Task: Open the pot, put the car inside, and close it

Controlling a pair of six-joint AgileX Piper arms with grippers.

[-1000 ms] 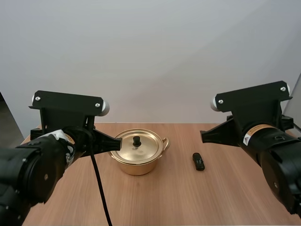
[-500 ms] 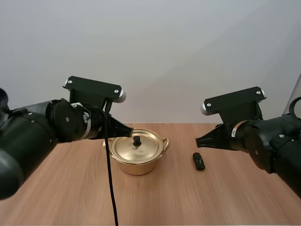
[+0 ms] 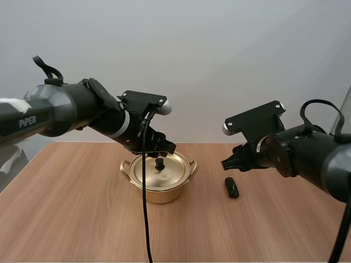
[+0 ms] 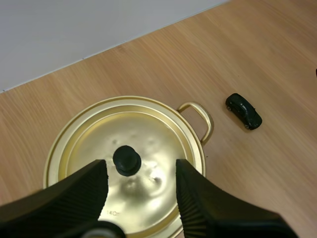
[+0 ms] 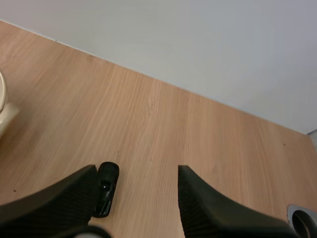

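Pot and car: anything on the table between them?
Nothing. The table is bare wood between the pot and the car, as the high and left wrist views show.
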